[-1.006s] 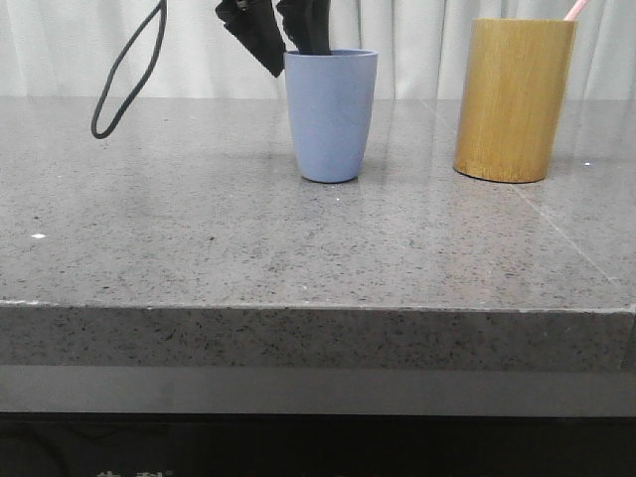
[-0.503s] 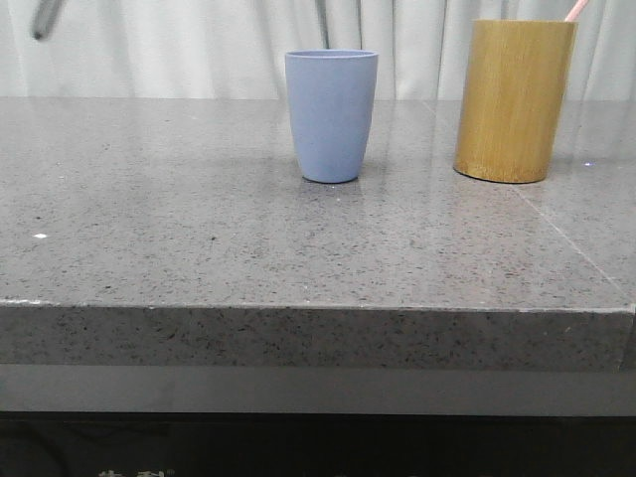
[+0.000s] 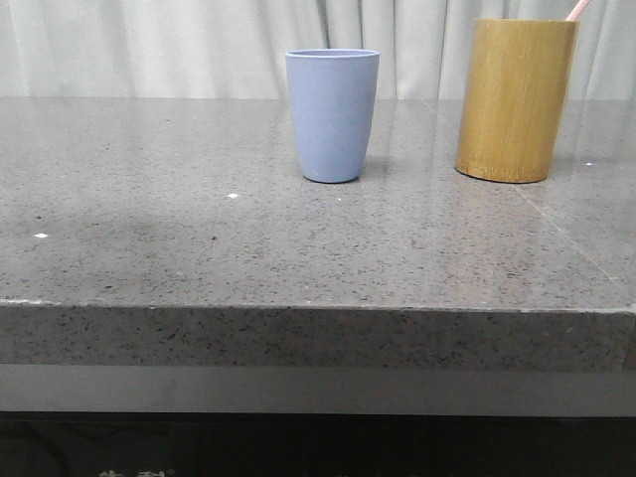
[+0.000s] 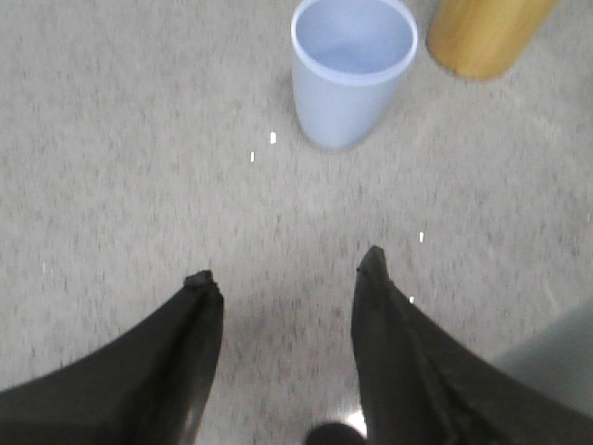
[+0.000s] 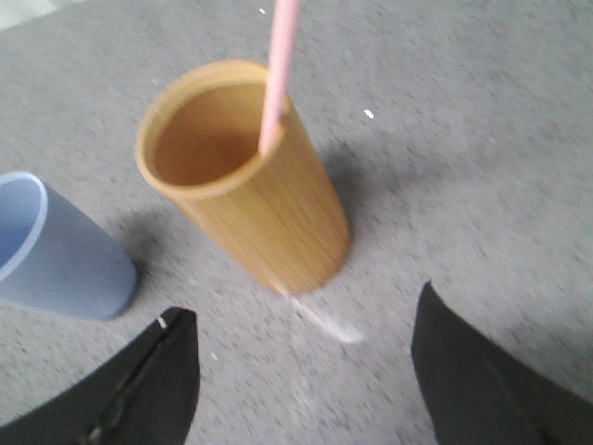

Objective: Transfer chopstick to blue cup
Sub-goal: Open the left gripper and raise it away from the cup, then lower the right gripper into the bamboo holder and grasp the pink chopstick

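The chopstick (image 5: 279, 69) stands in the bamboo holder (image 5: 243, 173), leaning against the rim with its pink upper end poking well above it; in the front view only its tip (image 3: 576, 9) shows at the holder's top edge. The blue cup (image 3: 332, 115) sits upright on the grey stone table (image 3: 199, 238), to the left of the holder and apart from it, and the left wrist view shows the cup's inside (image 4: 353, 37) bare. A second ago a dark gripper was at the cup's rim in the front view, one finger at its opening and one outside its left side, and a looped cable hung well to the left of the cup; half a second ago only a sliver of them remained at the top edge, and now the space above the cup is free. That suggests the left arm has backed off without putting anything into the cup, so the transfer seems not yet begun. The left gripper (image 4: 287, 269) now hangs over bare table short of the cup, its fingers spread apart with nothing between them. The right gripper (image 5: 296, 324) hovers near the holder, its fingers wide apart too and holding nothing. It looks the better placed arm for taking the stick, by closing on the pink part above the rim.
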